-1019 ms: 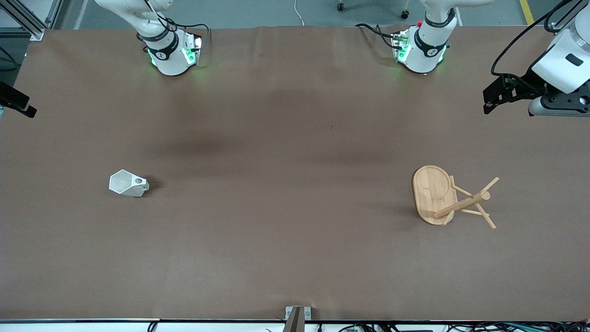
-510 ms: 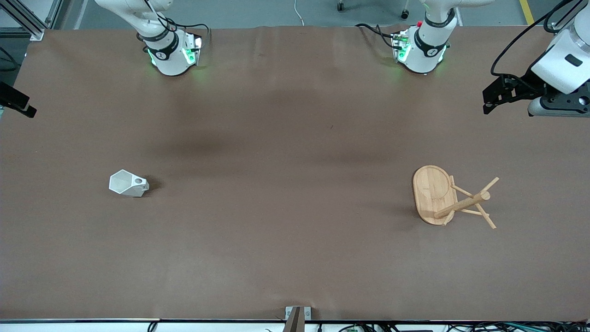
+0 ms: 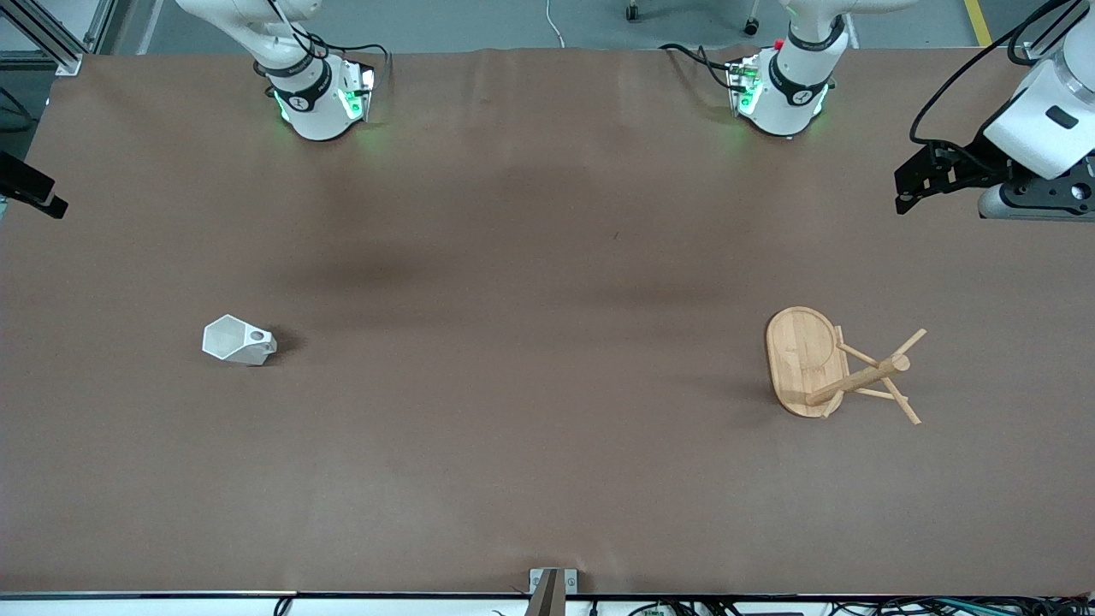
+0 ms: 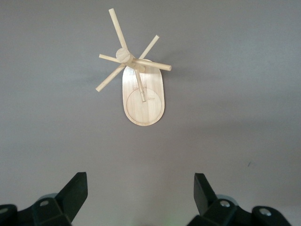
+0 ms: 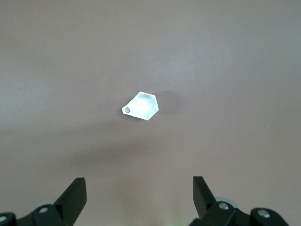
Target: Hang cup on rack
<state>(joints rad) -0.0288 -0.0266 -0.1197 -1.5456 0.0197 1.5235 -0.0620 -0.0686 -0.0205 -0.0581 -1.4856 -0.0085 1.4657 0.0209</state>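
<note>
Both jaws spread wide, empty, over brown table (image 3: 530, 445); cup (image 3: 237, 340) and rack (image 3: 804, 359) well apart.

- The front view looks down from high above the table (image 3: 530, 445), facing two other, idle arms along its upper edge.
- The left wrist view looks straight down from well above the rack (image 4: 143, 92), its own fingertips (image 4: 77, 186) in frame.
- The right wrist view looks down likewise on the cup (image 5: 142, 106).
- The front view shares the rack (image 3: 813, 364) and the cup (image 3: 235, 340) with them.
</note>
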